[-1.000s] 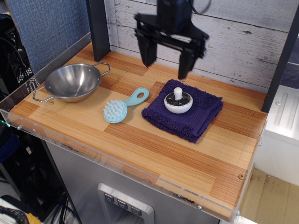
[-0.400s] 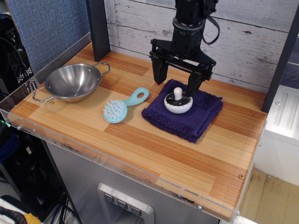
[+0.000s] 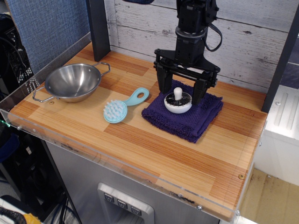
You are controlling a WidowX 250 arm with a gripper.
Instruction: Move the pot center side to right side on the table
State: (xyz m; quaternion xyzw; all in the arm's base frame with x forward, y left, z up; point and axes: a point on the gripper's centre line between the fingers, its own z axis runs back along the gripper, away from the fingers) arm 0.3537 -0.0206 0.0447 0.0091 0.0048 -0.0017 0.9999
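The pot (image 3: 178, 102) is a small round white piece with a dark speckled top and a white knob. It sits on a folded purple cloth (image 3: 184, 111) right of the table's middle. My black gripper (image 3: 180, 94) is open and hangs low over the pot, one finger (image 3: 163, 84) on its left and one on its right. The fingers straddle it and do not grip it. The wooden table (image 3: 140, 140) has a clear acrylic rim.
A shiny steel two-handled pot (image 3: 73, 82) stands at the left. A light blue brush (image 3: 123, 106) lies between it and the cloth. A dark post (image 3: 98, 28) rises at the back left, another at the right edge (image 3: 280, 70). A white plank wall is behind.
My gripper has come down from high above the back of the table and moved right. It now straddles the small pot. The pot and cloth have not moved.
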